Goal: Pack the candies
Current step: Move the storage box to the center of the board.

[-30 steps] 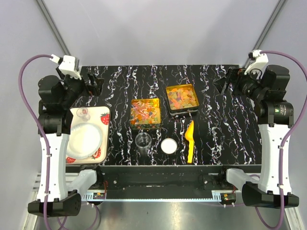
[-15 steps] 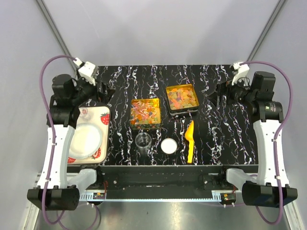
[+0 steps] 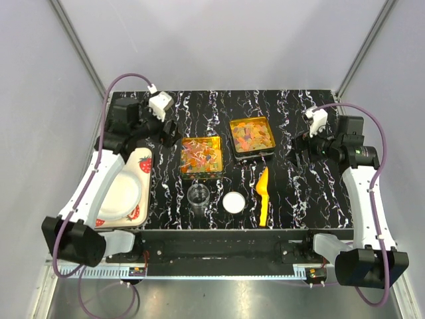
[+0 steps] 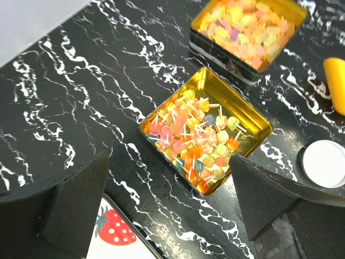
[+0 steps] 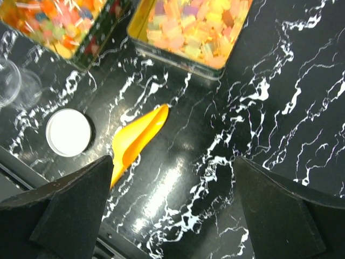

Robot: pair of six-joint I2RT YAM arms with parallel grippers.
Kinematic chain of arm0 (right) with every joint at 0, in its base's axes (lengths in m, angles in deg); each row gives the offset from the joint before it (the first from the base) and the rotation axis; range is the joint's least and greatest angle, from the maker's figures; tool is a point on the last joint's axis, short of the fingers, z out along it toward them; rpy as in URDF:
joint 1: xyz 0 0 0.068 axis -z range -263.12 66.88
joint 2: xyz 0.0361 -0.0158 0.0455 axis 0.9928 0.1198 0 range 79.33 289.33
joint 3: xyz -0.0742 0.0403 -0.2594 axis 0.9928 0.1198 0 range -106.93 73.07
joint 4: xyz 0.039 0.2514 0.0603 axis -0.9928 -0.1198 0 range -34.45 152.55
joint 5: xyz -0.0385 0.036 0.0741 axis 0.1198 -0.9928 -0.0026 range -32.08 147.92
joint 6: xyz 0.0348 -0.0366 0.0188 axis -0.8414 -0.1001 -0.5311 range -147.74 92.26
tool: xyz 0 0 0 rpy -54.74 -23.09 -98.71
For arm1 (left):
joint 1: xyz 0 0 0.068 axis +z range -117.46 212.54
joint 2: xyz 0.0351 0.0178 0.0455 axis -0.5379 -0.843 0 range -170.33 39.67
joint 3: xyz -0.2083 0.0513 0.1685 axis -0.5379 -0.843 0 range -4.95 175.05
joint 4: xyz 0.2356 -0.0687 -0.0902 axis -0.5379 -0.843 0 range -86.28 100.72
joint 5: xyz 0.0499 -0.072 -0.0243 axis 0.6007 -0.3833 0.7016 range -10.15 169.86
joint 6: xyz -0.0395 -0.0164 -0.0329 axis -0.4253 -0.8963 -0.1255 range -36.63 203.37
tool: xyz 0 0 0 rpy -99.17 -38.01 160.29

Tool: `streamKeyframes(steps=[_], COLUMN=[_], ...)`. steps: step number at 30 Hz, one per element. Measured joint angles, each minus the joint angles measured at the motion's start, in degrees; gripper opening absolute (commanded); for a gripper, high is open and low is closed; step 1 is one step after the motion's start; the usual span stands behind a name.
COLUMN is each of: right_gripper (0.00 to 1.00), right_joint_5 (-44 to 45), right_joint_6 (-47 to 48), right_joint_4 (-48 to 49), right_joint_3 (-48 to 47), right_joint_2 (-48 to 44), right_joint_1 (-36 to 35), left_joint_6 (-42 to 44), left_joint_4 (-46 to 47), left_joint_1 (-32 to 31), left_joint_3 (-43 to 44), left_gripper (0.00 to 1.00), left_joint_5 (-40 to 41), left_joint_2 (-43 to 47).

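**Candies all in their tins, nothing packed yet**

Candies [image 3: 252, 136] fill the far gold tin [image 5: 172, 60] at 1 o'clock from the table's middle. Small lollipops [image 4: 194, 145] part-fill the near gold tin [image 4: 253, 121] at 10 o'clock. By my reading you have everything left to do. The clear cup [image 3: 198, 196] at 7 o'clock looks empty, the white lid [image 3: 233, 202] lies off at 6, and the yellow scoop [image 5: 137, 137] lies unheld at 5. Your left gripper [image 4: 170, 162] hovers over the lollipop tin and your right gripper [image 5: 172, 159] near the scoop. Both have fingers spread wide and hold nothing.
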Motion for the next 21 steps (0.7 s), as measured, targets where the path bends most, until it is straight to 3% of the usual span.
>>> streamKeyframes(steps=[10, 21], right_gripper=[1.00, 1.00], right_joint_5=[2.7, 4.1], right_joint_6=[5.7, 5.7], right_joint_4=[-2.1, -2.4], right_joint_3=[5.1, 7.7], right_joint_2=[-1.0, -4.0], right_joint_1=[0.0, 0.0], left_joint_6=[3.2, 8.7], left_joint_4=[1.2, 1.1], left_joint_1=[-2.4, -4.8], left_joint_3=[2.3, 7.1], left_gripper=[0.99, 0.99], left_joint_5=[4.9, 10.1], left_joint_2=[-10.3, -22.0])
